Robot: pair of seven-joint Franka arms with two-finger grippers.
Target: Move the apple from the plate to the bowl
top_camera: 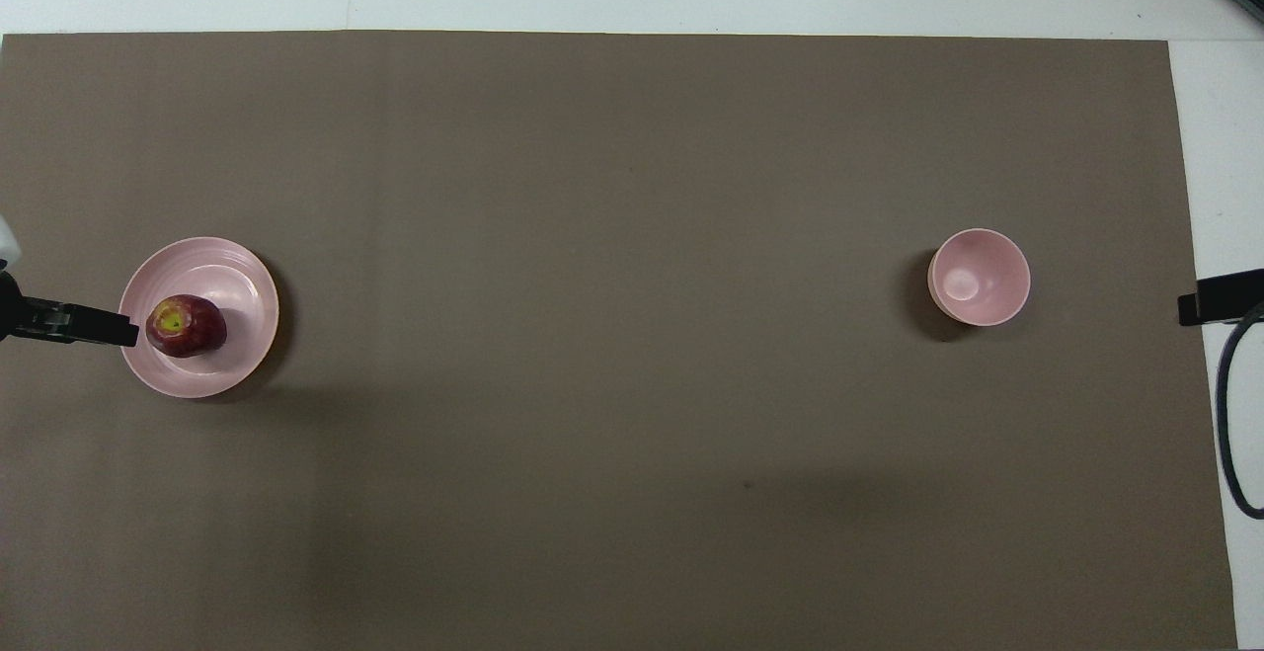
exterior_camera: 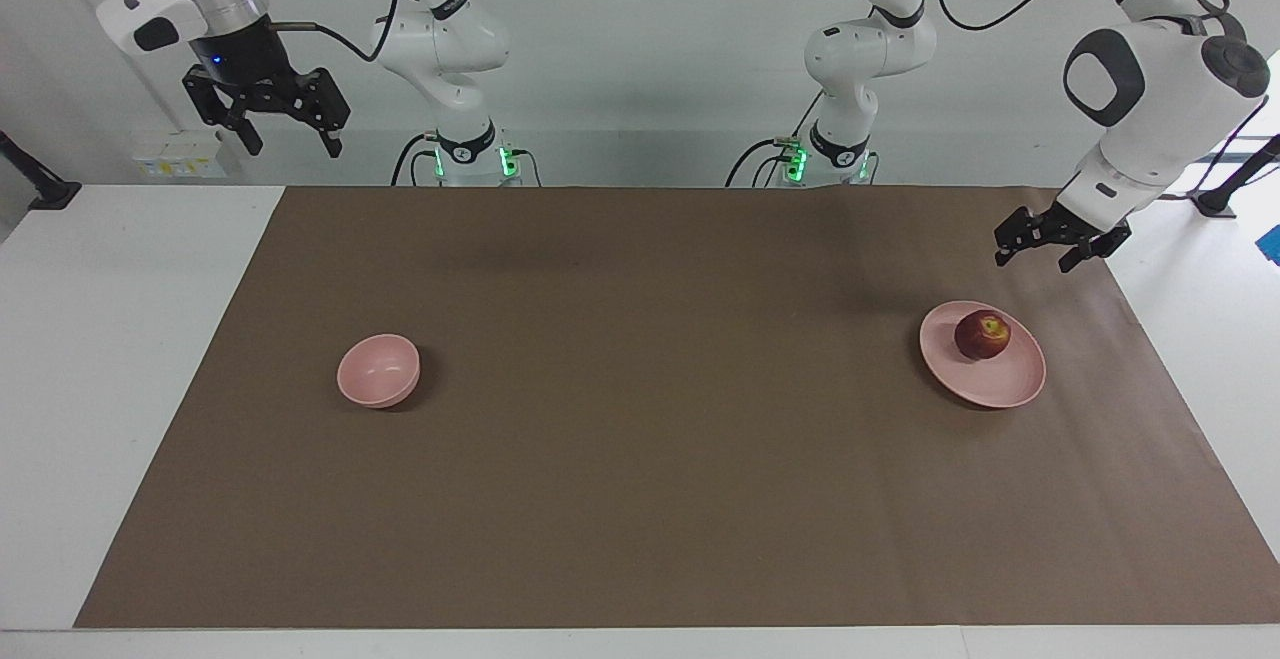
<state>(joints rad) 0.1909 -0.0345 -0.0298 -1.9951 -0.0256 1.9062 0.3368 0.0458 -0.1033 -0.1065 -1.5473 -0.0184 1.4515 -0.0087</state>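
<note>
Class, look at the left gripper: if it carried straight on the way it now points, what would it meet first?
Probably the apple on the plate. The left gripper hangs open in the air above the mat, angled down toward the plate, with nothing between. Depth is unclear, so it might meet the plate's rim first.

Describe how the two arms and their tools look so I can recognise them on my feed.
Both arms are glossy white with rounded joint housings, black rings and dark caps. Black cables loop along them, and green lights glow at both bases. The left tool is a black two-finger linkage on a white wrist. The right tool is the same black linkage beneath a silver collar, with a small blue light.
</note>
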